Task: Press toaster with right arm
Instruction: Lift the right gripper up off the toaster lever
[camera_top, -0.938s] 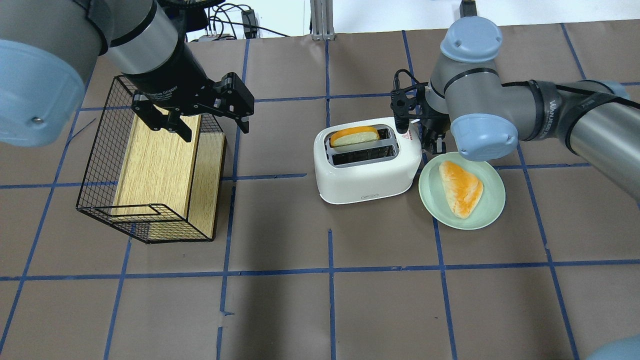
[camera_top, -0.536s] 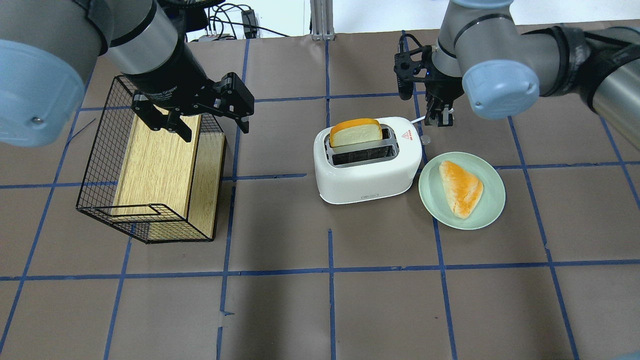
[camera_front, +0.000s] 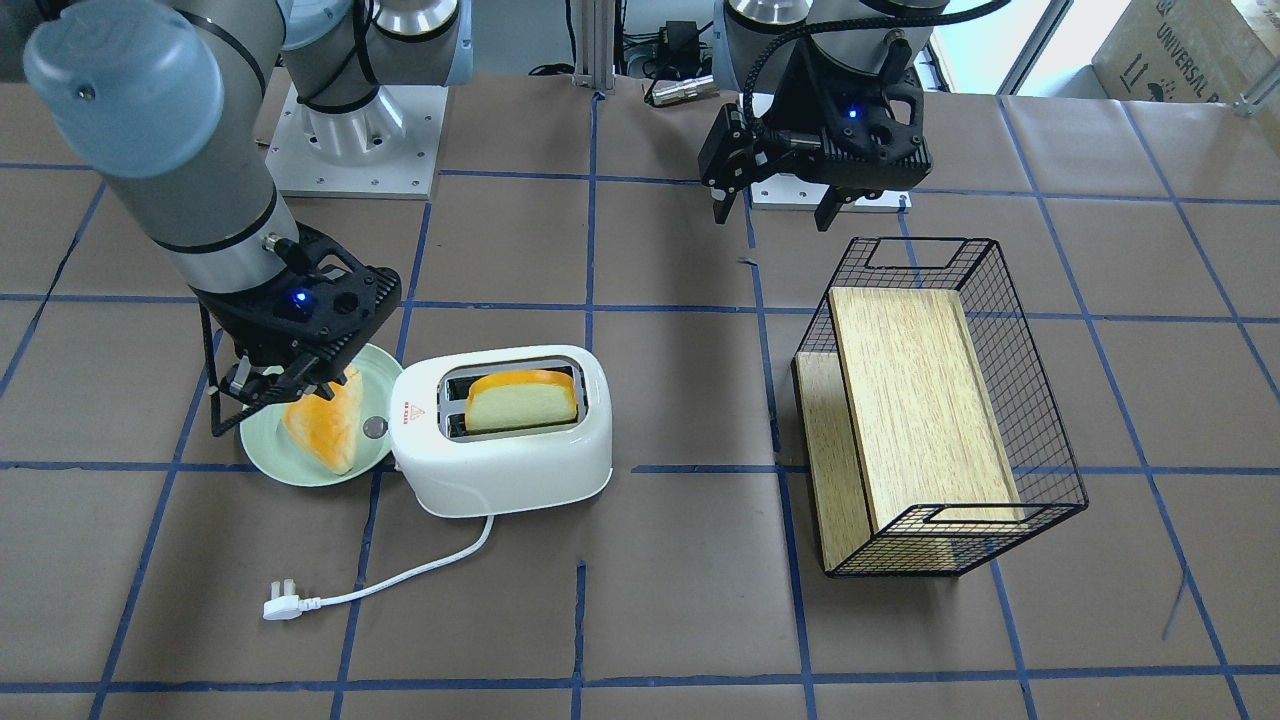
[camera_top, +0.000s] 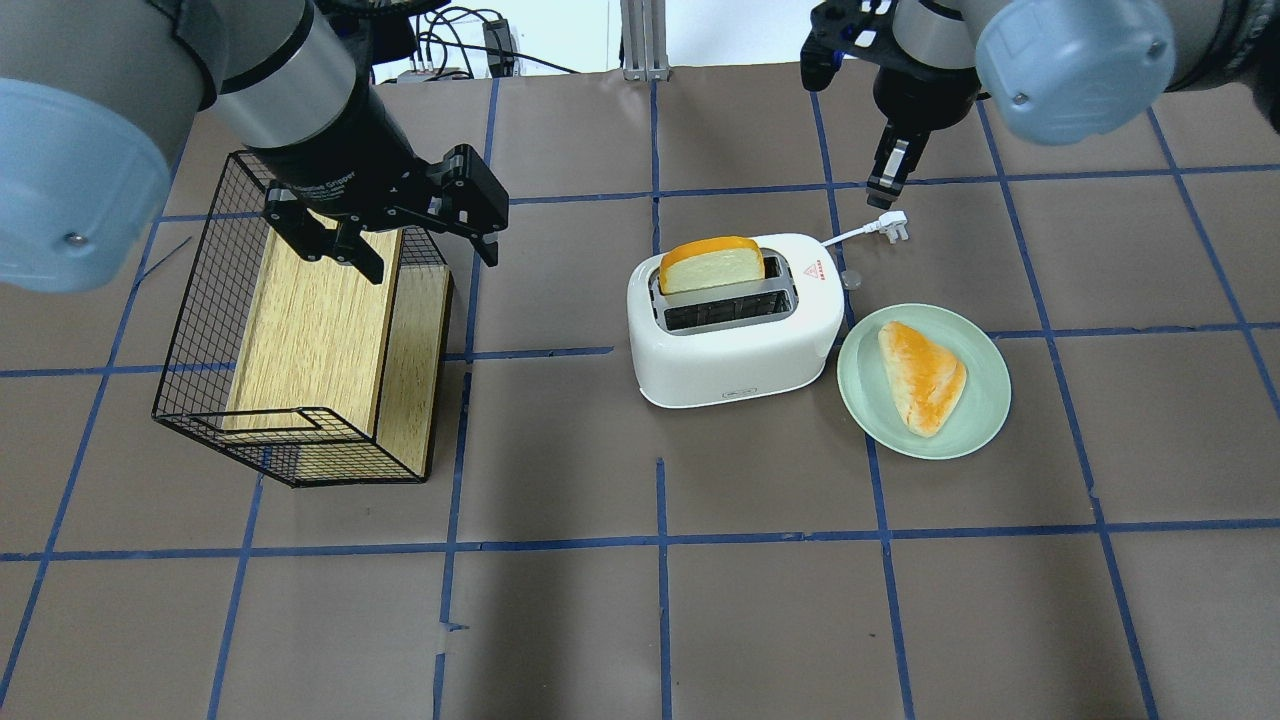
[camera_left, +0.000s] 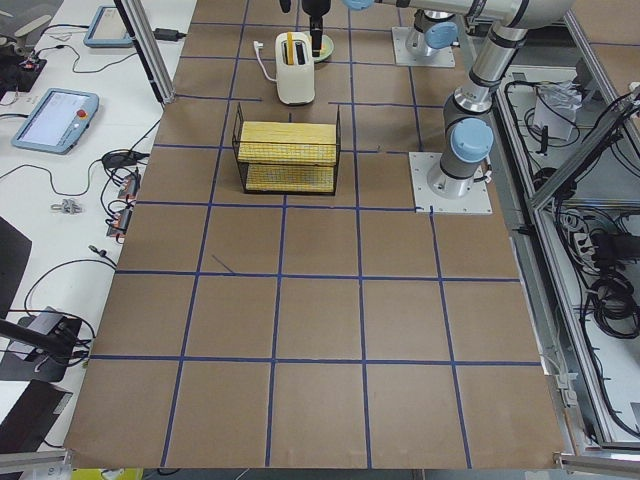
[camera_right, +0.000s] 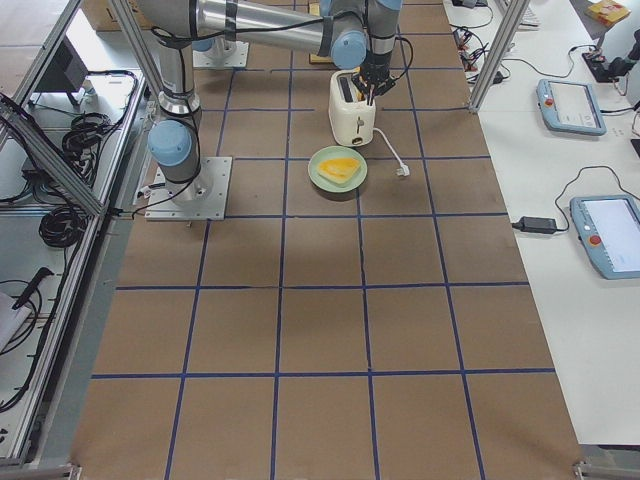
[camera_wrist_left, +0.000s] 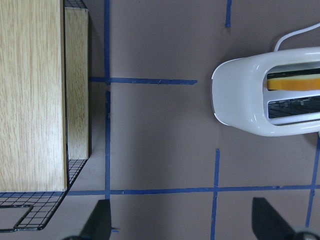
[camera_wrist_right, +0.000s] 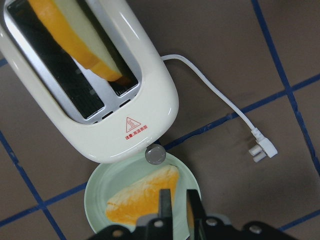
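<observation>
White plastic toaster (camera_top: 735, 345) stands mid-bench, a bread slice (camera_top: 712, 266) upright in the slot farther from the robot. Its silver lever knob (camera_wrist_right: 155, 154) faces the pale green plate (camera_top: 990, 405) just beside it. The right claw (camera_wrist_right: 178, 196) hangs in the air above the pastry (camera_wrist_right: 135, 201) on that plate, fingers pressed almost together, pinching nothing and clear of both knob and toaster. The left claw (camera_top: 430, 258) hovers over bare bench beside the wire basket (camera_top: 200, 330), spread wide and empty. The toaster's white plug (camera_top: 893, 226) lies loose on the bench.
</observation>
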